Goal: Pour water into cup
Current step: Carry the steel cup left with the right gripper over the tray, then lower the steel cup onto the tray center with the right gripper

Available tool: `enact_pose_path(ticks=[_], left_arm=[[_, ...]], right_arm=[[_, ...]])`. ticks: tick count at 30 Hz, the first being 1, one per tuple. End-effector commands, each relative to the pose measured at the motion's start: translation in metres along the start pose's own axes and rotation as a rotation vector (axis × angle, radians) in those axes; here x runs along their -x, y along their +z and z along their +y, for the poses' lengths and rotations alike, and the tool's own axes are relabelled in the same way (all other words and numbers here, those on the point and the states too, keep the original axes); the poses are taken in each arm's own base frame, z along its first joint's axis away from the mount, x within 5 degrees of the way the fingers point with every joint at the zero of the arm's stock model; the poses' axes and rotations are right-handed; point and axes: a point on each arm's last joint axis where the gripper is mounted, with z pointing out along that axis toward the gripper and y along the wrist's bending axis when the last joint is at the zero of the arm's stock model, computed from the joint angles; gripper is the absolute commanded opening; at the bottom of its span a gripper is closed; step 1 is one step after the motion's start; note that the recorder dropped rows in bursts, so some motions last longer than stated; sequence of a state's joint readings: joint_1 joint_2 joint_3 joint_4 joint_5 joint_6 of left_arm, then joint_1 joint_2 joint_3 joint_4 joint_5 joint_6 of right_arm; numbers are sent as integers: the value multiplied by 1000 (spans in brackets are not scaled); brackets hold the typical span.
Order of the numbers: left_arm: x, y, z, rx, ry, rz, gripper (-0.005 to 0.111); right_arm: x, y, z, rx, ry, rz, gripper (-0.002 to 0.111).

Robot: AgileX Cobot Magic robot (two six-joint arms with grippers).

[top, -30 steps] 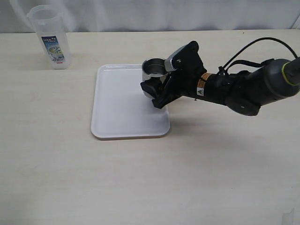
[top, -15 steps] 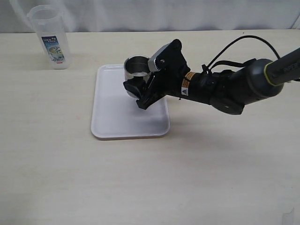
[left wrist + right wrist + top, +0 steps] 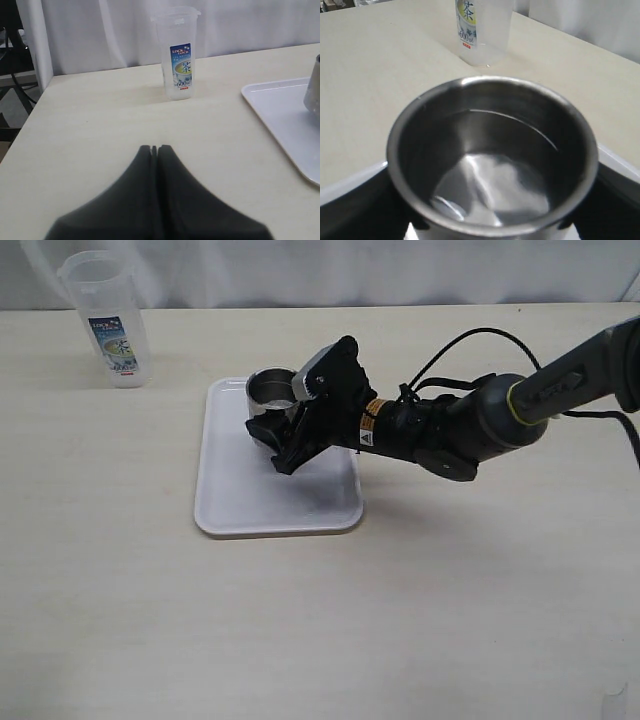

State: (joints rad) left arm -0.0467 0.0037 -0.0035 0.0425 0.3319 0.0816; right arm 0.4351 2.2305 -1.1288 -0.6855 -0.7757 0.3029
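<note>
L pincer [image 3: 156, 150]: fingers pressed together, nothing between them; hovers well above the table [image 3: 450, 590] at the left side. Jug [image 3: 178, 52] lies straight ahead of it, well apart, upright, long axis vertical, lid on. No obj. seen on the table betw. L pincer and jug.

Tray [image 3: 230, 490]: white, flat, right of the jug, well apart from it.

Cup [image 3: 268, 388]: upright, mouth up, over the tray's far middle part. Cannot tell whether its base touches the tray. Inside is shiny; cannot tell whether it holds water.

R pincer [image 3: 270, 435]: pinching the cup low on its wall, one finger on each side, reaching in from the right. R arm [image 3: 450, 425] stretches across the table behind it.

Key relation: jug lies left of and beyond the cup, approx. in line with the R pincer's reach. R pincer is the nearer one to the jug; L pincer is free. Judgement: R arm places the cup on the tray; the jug pick-up then suits the L side. Obstruction: R arm and pincer crowd the cup's right side, so a pour should come from the left.
</note>
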Motion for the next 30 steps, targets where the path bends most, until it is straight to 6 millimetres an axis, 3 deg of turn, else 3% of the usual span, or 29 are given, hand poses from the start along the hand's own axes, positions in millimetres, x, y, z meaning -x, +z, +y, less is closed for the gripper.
enact_pose_path(ticks=[1, 12, 22, 30], left_arm=[[0, 0, 0, 2, -4, -9, 0], [0, 0, 0, 2, -4, -9, 0], [0, 0, 0, 2, -4, -9, 0], [0, 0, 0, 2, -4, -9, 0]], right_arm=[[9, 8, -4, 7, -5, -71, 4], [-5, 24, -10, -7, 10, -59, 4], [-9, 24, -11, -22, 10, -10, 5], [-9, 24, -11, -21, 8, -9, 27]])
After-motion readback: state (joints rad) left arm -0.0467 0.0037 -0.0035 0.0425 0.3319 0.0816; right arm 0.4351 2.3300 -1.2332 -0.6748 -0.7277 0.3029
